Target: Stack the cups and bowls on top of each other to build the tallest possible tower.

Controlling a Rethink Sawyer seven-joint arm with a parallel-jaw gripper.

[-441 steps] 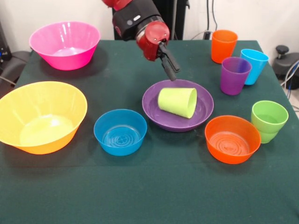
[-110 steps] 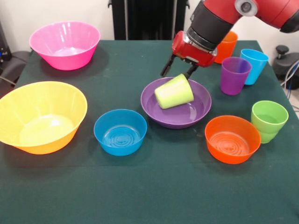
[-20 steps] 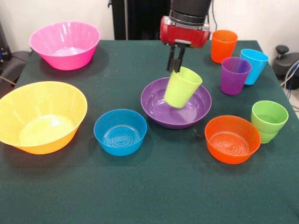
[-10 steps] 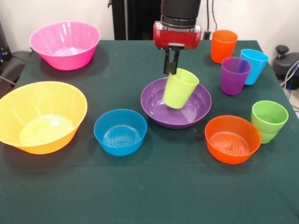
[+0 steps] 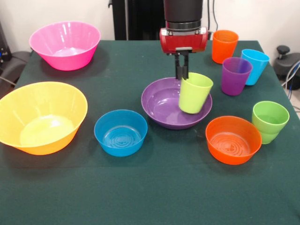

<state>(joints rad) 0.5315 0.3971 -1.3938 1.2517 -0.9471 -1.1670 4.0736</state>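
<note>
Five cups show: lime-yellow cup (image 5: 194, 92), orange cup (image 5: 224, 46), purple cup (image 5: 235, 75), light blue cup (image 5: 254, 66), green cup (image 5: 269, 121).

Five bowls show: pink bowl (image 5: 65, 45), yellow-orange bowl (image 5: 41, 116), purple bowl (image 5: 161, 105), blue bowl (image 5: 121, 132), orange bowl (image 5: 233, 139).

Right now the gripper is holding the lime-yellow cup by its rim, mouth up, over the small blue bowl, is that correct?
Not quite. The gripper does hold the lime-yellow cup by its rim, mouth up, but over the purple bowl, not the small blue bowl, which sits empty beside it. The front view shows this.
</note>
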